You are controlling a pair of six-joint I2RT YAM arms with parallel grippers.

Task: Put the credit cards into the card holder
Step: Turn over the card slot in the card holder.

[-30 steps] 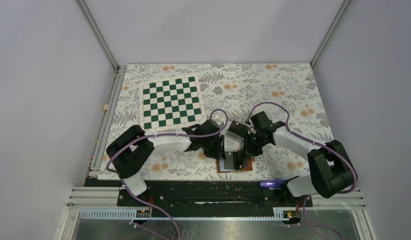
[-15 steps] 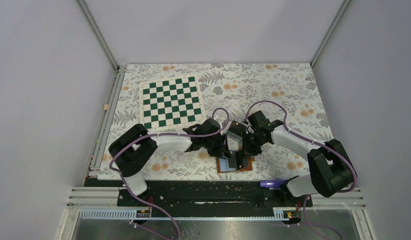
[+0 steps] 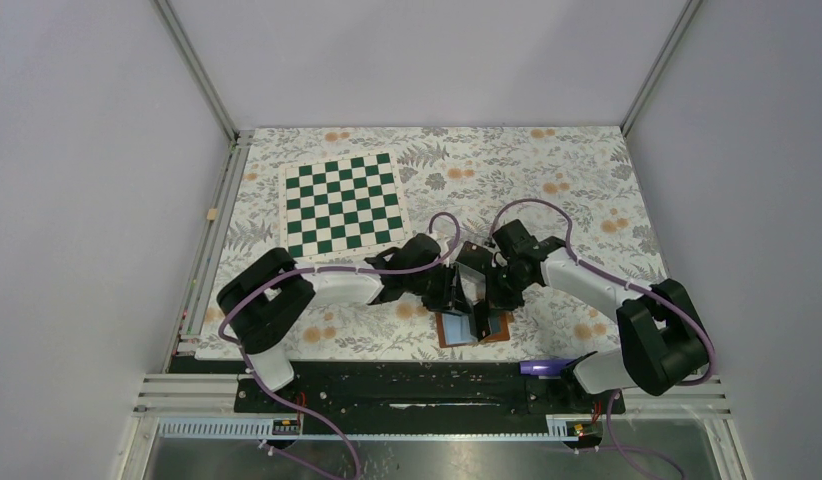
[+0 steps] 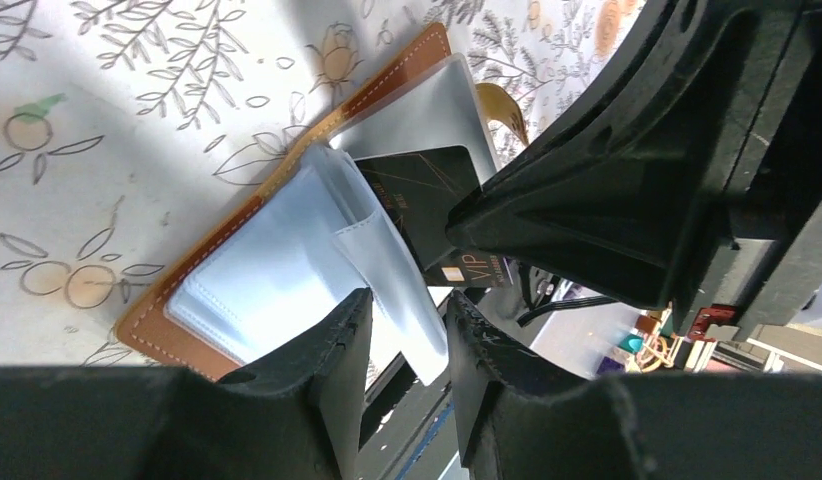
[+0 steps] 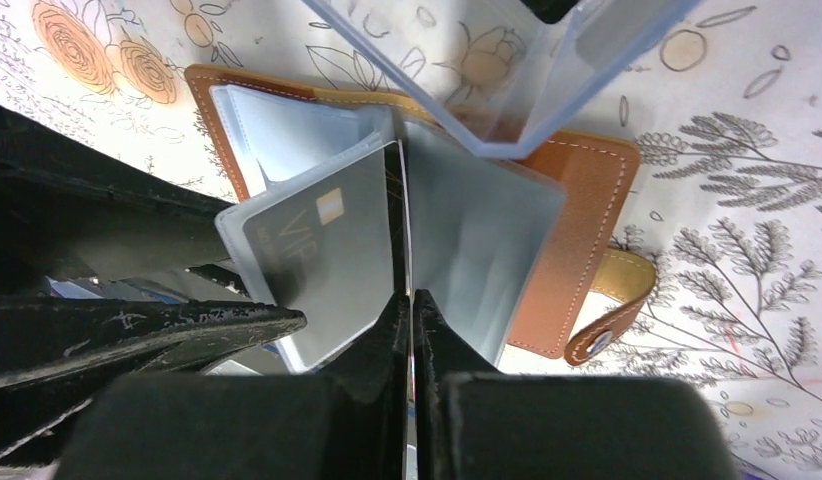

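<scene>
The brown card holder (image 3: 501, 329) lies open near the table's front edge, with its pale blue-grey sleeves up. It also shows in the left wrist view (image 4: 157, 308) and the right wrist view (image 5: 579, 230). My right gripper (image 3: 488, 303) (image 5: 411, 296) is shut on a black credit card (image 5: 400, 205) held edge-on. The card's lower part sits inside a raised sleeve (image 5: 317, 250), and "VIP" and a gold mark show through. My left gripper (image 3: 464, 303) (image 4: 408, 302) straddles that sleeve's free edge (image 4: 402, 300), with a gap between the jaws. The card (image 4: 417, 190) shows there too.
A clear plastic box (image 5: 507, 70) stands just behind the holder, between the two wrists (image 3: 474, 262). A green-and-white chessboard (image 3: 342, 203) lies at the back left. The holder's snap strap (image 5: 617, 320) sticks out to the right. The black base rail (image 3: 407, 385) runs close in front.
Both grippers have stayed over the holder. The right one kept hold of the card. The left one moved right onto the sleeve's edge.
</scene>
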